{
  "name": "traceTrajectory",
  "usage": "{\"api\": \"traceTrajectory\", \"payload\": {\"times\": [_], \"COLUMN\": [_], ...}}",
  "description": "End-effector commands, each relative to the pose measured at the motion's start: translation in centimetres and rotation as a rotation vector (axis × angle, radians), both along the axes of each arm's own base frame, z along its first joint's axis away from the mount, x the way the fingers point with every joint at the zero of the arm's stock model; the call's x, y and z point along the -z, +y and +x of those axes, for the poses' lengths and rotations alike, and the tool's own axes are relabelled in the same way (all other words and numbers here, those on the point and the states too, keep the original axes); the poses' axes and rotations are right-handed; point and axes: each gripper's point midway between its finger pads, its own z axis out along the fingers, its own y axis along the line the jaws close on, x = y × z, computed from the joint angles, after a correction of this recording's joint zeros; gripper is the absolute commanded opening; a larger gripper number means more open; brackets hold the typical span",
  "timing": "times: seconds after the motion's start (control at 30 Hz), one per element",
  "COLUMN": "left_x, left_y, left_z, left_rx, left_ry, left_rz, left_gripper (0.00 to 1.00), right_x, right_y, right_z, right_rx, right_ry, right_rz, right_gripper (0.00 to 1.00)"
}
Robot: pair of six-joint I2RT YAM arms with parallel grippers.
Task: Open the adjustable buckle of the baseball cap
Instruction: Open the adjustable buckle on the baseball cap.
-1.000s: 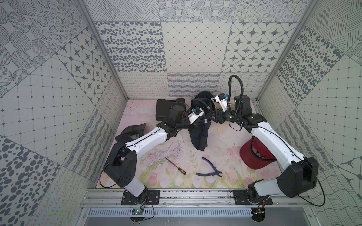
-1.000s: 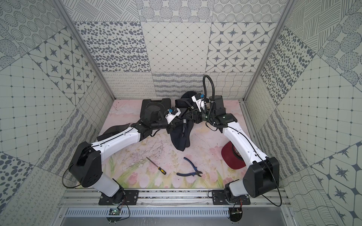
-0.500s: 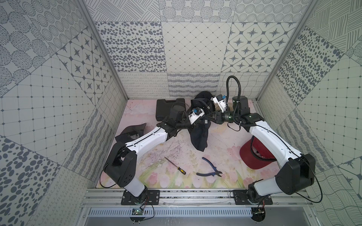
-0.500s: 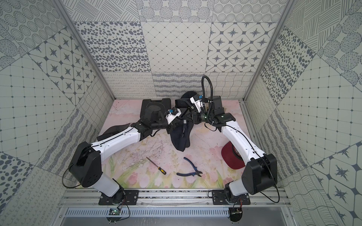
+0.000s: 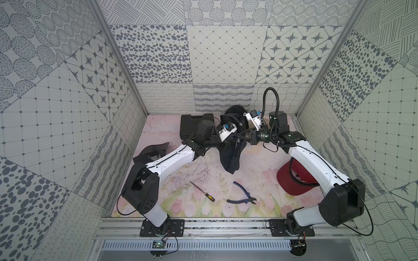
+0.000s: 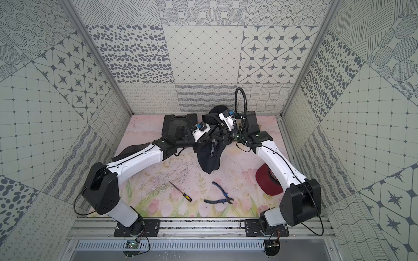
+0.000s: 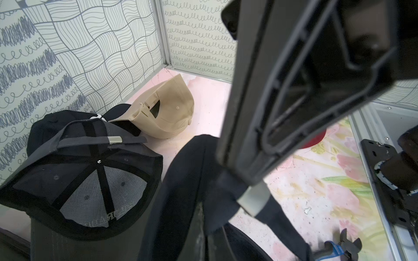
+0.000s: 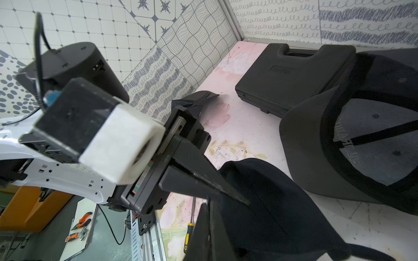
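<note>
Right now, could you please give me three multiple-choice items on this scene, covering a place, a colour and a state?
1. The red cap lies: A. on the black case; B. beside the right arm; C. against the back wall.
2. The pliers' handles are: A. red; B. blue; C. green.
3. The dark cap is: A. lying flat, untouched; B. on the red cap; C. gripped by the left end effector and right end effector.
Answers: 1 B, that arm's white link passes over it; 2 B, blue grips show in a top view; 3 C, both are shut on it.
</note>
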Motion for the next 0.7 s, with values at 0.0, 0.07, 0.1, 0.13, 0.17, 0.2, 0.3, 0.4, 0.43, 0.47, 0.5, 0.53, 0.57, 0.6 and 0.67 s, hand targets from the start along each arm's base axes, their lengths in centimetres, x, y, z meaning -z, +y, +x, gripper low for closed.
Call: {"api": "traceTrajectory", "payload": {"times": [0.0, 0.07, 0.1, 0.13, 0.17, 0.2, 0.3, 0.4, 0.43, 0.47, 0.5, 0.53, 0.57, 0.6, 0.67], "left_x": [0.1, 0.4, 0.6, 0.7, 0.7, 0.8, 1.0, 1.2, 1.2, 1.3, 1.2, 1.2, 1.3, 1.3, 1.0], "left_y": [-0.2, -0.3, -0.4, -0.5, -0.5, -0.6, -0.5, -0.5, -0.6, -0.6, -0.6, -0.6, -0.6, -0.6, -0.7], "left_z": [1.6, 2.1, 2.3, 2.5, 2.6, 2.7, 3.4, 3.7, 3.6, 3.6, 3.6, 3.6, 3.6, 3.5, 3.3], "left_rx": [-0.101, -0.124, -0.136, -0.145, -0.150, -0.159, -0.187, -0.197, -0.191, -0.188, -0.187, -0.188, -0.189, -0.189, -0.175], "left_ry": [0.075, 0.110, 0.122, 0.129, 0.134, 0.142, 0.159, 0.163, 0.161, 0.161, 0.161, 0.161, 0.163, 0.164, 0.161], "left_rz": [-0.001, 0.005, 0.006, 0.006, 0.004, 0.007, 0.030, 0.047, 0.045, 0.042, 0.042, 0.042, 0.045, 0.046, 0.039], "left_gripper": [0.00, 0.00, 0.00, 0.00, 0.00, 0.00, 0.00, 0.00, 0.00, 0.00, 0.00, 0.00, 0.00, 0.00, 0.00], "right_x": [-1.9, -2.0, -2.1, -2.2, -2.3, -2.3, -2.6, -2.9, -3.0, -3.1, -3.2, -3.3, -3.4, -3.4, -3.2], "right_y": [0.2, 0.1, 0.1, 0.1, 0.1, 0.1, 0.1, 0.1, 0.1, 0.1, 0.1, 0.1, 0.1, 0.0, -0.1], "right_z": [-1.9, -2.5, -2.9, -3.2, -3.5, -3.8, -4.5, -5.1, -5.2, -5.4, -5.5, -5.7, -5.7, -5.7, -5.3], "right_rx": [-0.065, -0.074, -0.081, -0.089, -0.095, -0.102, -0.115, -0.127, -0.129, -0.135, -0.139, -0.144, -0.145, -0.140, -0.115], "right_ry": [-0.111, -0.131, -0.136, -0.140, -0.145, -0.147, -0.157, -0.168, -0.171, -0.178, -0.180, -0.183, -0.187, -0.189, -0.181], "right_rz": [0.043, 0.042, 0.044, 0.047, 0.050, 0.052, 0.062, 0.076, 0.079, 0.083, 0.086, 0.090, 0.092, 0.092, 0.080], "right_gripper": [0.00, 0.00, 0.00, 0.00, 0.00, 0.00, 0.00, 0.00, 0.00, 0.00, 0.00, 0.00, 0.00, 0.00, 0.12]}}
